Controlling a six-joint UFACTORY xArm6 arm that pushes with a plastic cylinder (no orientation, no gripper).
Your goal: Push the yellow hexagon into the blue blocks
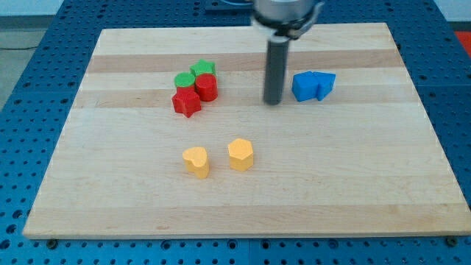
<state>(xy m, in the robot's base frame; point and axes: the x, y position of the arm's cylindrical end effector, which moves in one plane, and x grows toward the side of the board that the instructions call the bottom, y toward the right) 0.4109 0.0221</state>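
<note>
My tip [273, 101] — a plain rod end, no pincer, holding nothing — rests on the wooden board [353, 177] just left of the blue blocks [313, 85], apparently not touching; the yellow hexagon [241, 154] sits well below, beside a yellow heart [196, 161].

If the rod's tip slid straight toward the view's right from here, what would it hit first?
My tip would most likely meet the blue blocks first; they sit just right of it, slightly higher in view, so depth leaves some doubt.
</note>
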